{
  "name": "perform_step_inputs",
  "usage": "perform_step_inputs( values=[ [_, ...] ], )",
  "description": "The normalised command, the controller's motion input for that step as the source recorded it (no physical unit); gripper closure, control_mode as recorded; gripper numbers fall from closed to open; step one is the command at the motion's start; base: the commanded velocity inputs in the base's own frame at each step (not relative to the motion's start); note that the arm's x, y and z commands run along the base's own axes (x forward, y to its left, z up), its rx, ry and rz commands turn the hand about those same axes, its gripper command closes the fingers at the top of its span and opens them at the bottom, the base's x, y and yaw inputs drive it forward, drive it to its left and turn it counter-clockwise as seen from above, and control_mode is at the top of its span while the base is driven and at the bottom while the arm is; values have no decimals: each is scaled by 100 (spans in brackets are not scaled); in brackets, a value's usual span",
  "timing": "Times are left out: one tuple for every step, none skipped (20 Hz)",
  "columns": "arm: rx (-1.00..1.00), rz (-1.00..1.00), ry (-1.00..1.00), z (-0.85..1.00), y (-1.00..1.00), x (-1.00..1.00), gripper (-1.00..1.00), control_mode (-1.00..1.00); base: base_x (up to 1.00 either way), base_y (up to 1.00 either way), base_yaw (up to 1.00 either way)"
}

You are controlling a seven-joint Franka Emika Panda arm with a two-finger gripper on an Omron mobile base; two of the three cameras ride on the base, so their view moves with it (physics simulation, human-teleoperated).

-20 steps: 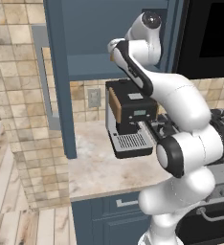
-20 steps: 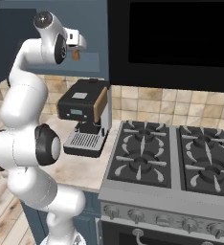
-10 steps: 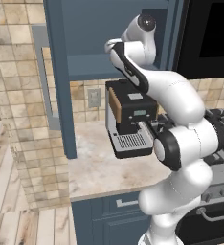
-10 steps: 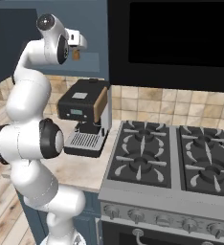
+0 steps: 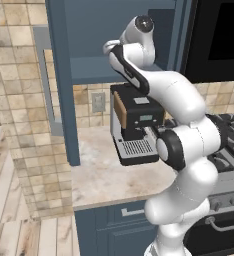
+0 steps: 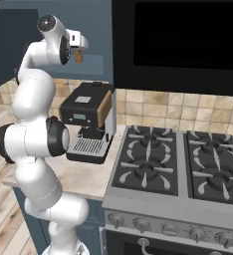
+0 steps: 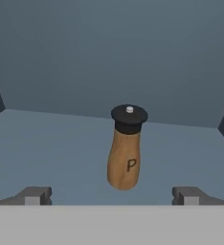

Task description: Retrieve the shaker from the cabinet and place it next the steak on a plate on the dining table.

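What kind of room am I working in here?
A home kitchen, by the look of it: a gas stove, a coffee machine on the counter, and a blue wall cabinet holding a shaker.

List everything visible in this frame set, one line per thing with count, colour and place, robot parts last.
shaker: one, brown wood with dark cap and a letter P, upright on the cabinet shelf, between the open fingertips in the hand view.
cabinet: one, slate-blue, on the wall above the counter.
coffee machine: one, black with a tan side, on the counter.
counter: one, beige marbled, beside the stove.
stove: one, dark burners on grey, right of the counter.
gripper: one, dark tips, open, facing the shaker.
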Motion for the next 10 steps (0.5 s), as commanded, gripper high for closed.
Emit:
perform_step_inputs(
  values=[
    [0,0,0,0,0,31,-100,-100,0,0,0],
    [0,0,0,0,0,30,-100,-100,0,0,0],
    [0,0,0,0,0,29,-100,-100,0,0,0],
    [0,0,0,0,0,29,-100,-100,0,0,0],
    [0,0,0,0,0,29,-100,-100,0,0,0],
    [0,0,0,0,0,29,-100,-100,0,0,0],
    [0,0,0,0,0,29,-100,-100,0,0,0],
    [0,0,0,0,0,30,-100,-100,0,0,0],
    [0,0,0,0,0,29,-100,-100,0,0,0],
    [0,0,0,0,0,31,-100,-100,0,0,0]
  ],
)
